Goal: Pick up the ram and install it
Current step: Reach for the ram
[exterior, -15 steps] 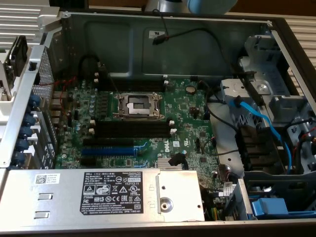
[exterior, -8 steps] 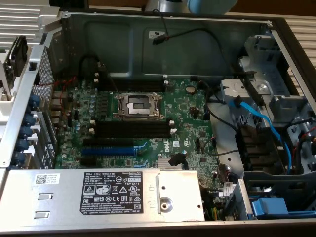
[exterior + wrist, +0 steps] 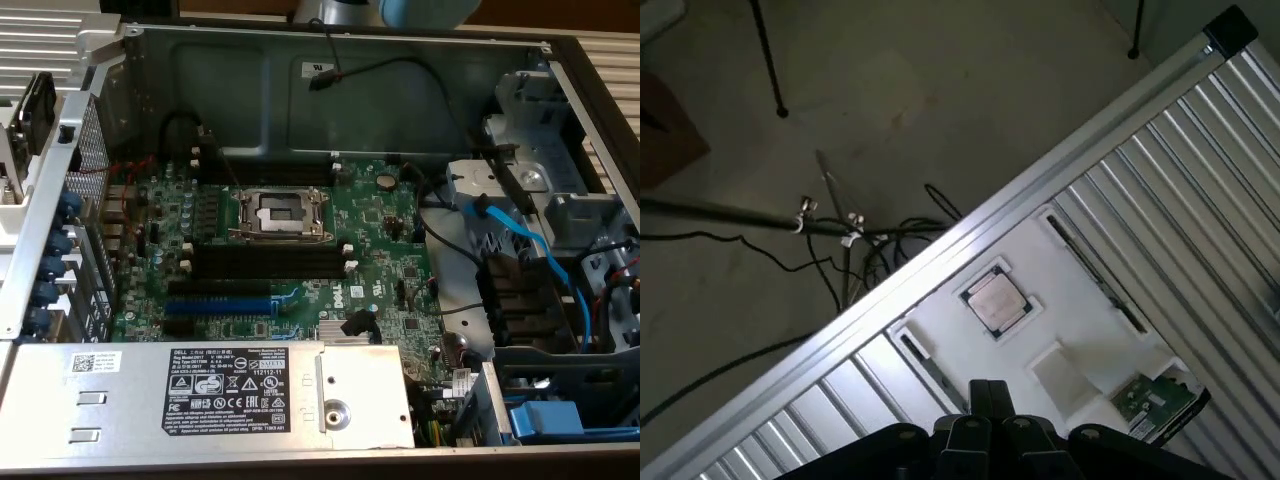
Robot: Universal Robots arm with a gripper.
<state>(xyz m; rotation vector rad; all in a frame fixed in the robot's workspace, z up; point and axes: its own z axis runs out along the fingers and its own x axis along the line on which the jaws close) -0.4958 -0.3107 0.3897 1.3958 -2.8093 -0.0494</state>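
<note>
Wrist view: the gripper (image 3: 987,392), fingers pressed together on nothing, hangs over a white tray (image 3: 1060,300) holding 1 square processor (image 3: 997,300) just beyond its tips, 1 small green board (image 3: 1152,400) off to its side and 2 thin dark sticks on edge. The ram (image 3: 1095,272) stands beyond the processor, long axis square to the table's edge rail (image 3: 970,235). The second stick (image 3: 930,368) stands parallel, just beside the fingers.
</note>
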